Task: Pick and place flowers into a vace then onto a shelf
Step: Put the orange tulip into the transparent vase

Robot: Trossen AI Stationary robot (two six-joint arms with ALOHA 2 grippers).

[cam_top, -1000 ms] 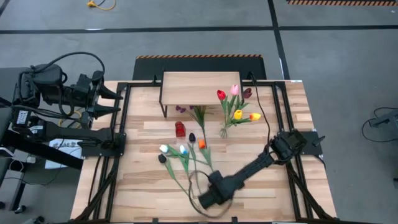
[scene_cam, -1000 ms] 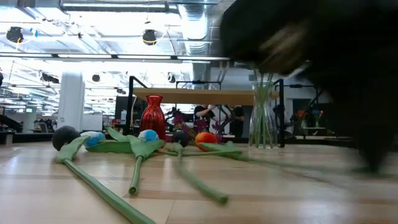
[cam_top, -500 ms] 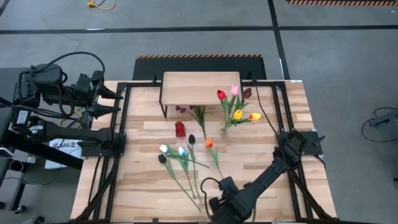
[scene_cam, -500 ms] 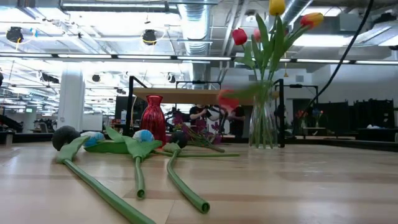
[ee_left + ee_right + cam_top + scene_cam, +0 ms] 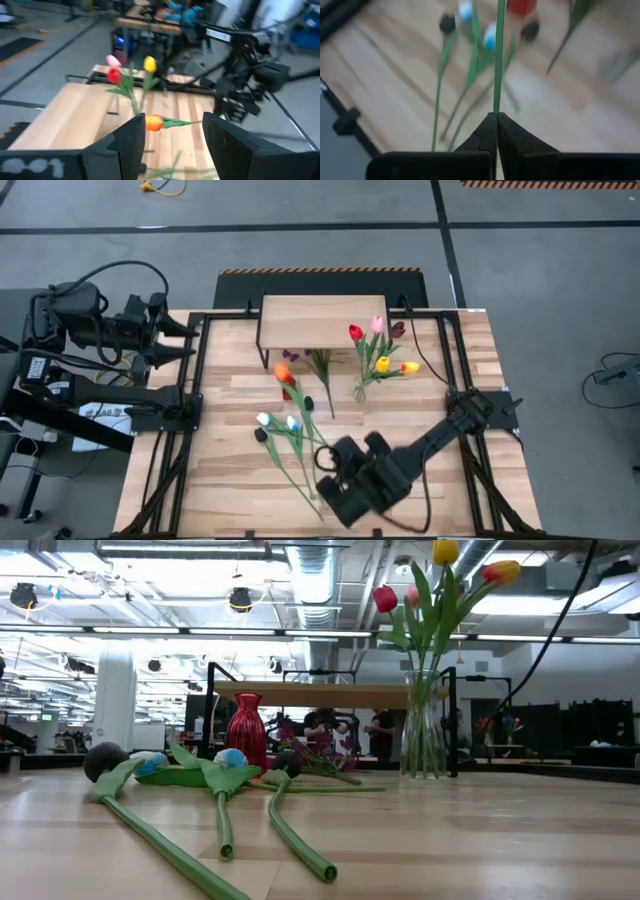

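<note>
My right gripper [image 5: 328, 463] is raised above the table's near middle, shut on an orange tulip whose head [image 5: 283, 370] hovers over the small red vase [image 5: 291, 391]. The left wrist view shows that tulip [image 5: 154, 121] in the air. A glass vase [image 5: 425, 735] holds red, pink, maroon and yellow tulips [image 5: 378, 345] beside the shelf [image 5: 322, 321]. White, blue-tinted and black tulips [image 5: 285, 435] lie flat on the planks. A purple sprig [image 5: 320, 362] lies by the shelf. My left gripper [image 5: 172, 150] waits open past the table's far left corner. My right gripper pinches the orange tulip's green stem [image 5: 496, 102] between its two shut fingertips [image 5: 490, 125], near the stem's lower end. The stem runs straight on from the fingers, along them. The tulip is lifted clear of the table, lying about level with its head toward the far left.
The black frame rails [image 5: 200, 380] run along both sides of the table. A cable [image 5: 425, 375] trails from the far right corner toward the right arm. The loose stems [image 5: 290, 840] reach toward the near edge. Bare planks [image 5: 225, 480] lie near left.
My right gripper has risen from low over the near edge and swung toward the far left. The orange tulip it holds has come up off the table. Its head has travelled from beside the black tulip to above the red vase.
</note>
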